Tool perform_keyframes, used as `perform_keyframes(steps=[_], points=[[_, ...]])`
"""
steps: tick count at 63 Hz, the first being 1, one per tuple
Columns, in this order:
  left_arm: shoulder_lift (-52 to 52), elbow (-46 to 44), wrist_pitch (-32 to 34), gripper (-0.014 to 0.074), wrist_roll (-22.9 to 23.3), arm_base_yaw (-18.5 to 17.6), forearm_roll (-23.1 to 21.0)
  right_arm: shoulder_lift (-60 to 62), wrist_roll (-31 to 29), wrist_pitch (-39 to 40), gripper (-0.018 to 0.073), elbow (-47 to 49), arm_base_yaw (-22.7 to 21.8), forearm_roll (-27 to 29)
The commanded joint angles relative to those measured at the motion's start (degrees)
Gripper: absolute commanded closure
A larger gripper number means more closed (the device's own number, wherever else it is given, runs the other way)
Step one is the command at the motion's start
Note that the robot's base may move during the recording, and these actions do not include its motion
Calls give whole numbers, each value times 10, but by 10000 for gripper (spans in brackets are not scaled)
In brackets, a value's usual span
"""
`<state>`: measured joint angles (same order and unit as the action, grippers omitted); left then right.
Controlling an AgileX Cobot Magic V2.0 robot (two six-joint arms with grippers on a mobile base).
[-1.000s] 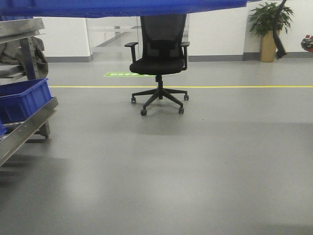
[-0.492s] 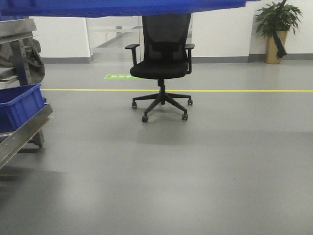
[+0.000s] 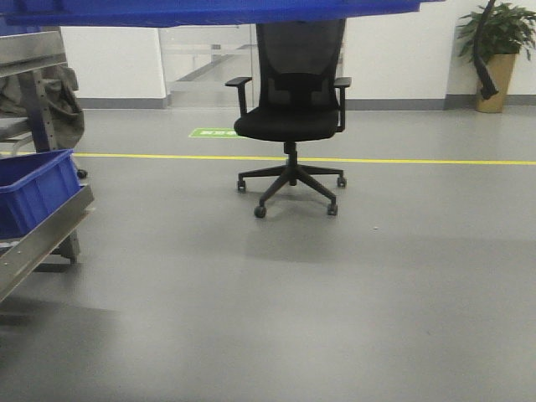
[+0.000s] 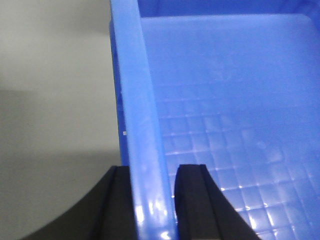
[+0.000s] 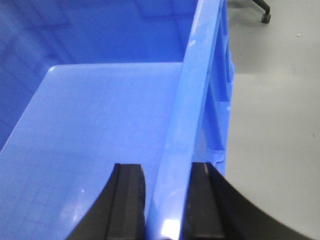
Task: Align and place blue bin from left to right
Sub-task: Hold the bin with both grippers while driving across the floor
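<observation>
The blue bin (image 4: 225,100) is held up in the air above the floor (image 3: 335,318), near us, with the left jaws pinching its left rim and the right jaws pinching its right rim, I think so it hangs flat and will not tip

Blue bin (image 5: 100,130): rim clamped between the right gripper (image 5: 167,200)'s two black fingers (image 5: 129,200); pale interior floor left of rim; grey floor (image 5: 275,125) right; chair castor (image 5: 266,17) top right.

Blue bin (image 4: 225,100) — bright plastic, gridded base, aloft.
</observation>
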<state>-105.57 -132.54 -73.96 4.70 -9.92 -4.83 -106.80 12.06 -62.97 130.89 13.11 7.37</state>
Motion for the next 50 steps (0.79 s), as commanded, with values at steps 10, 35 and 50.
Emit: perform_keyframes(steps=[10,35,50], points=[[17,-13,258,707,-1,-17,-125,13,-20,59,713,11,18,69],[17,-13,340,707,-1,-17,-125,13,-20,68,713,11,18,69],[17,-13,341,707,-1,-17,-125,13,-20,68,713,11,18,69]])
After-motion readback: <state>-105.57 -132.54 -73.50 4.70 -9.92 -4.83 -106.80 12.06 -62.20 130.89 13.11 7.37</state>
